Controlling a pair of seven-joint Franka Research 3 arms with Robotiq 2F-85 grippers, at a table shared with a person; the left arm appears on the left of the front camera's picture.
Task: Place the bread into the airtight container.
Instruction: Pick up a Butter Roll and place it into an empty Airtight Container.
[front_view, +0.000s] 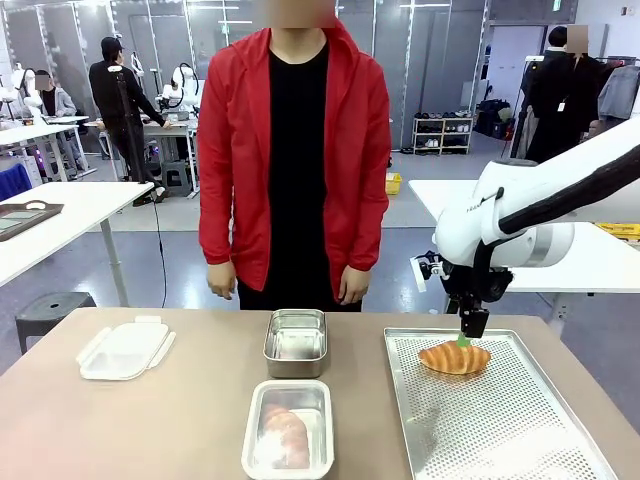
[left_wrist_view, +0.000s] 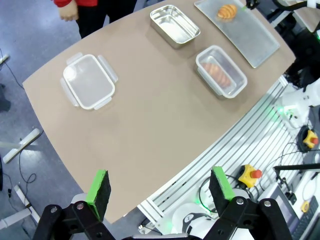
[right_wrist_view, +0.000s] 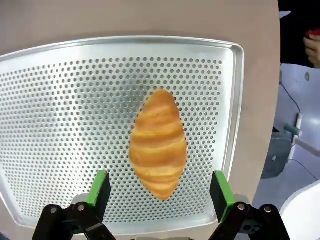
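Seeing the croissant (front_view: 455, 357) lying on the perforated tray (front_view: 500, 420) at the right, I have the right gripper (front_view: 466, 338) over it, jaws wide apart, holding nothing. The airtight container (front_view: 288, 384) sits left of the tray, near centre. The left gripper (left_wrist_view: 160, 185) hangs open, empty.

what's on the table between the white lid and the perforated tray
In the front view, two things: an empty steel container farther back and, nearer the robot, a clear container with bread in it.
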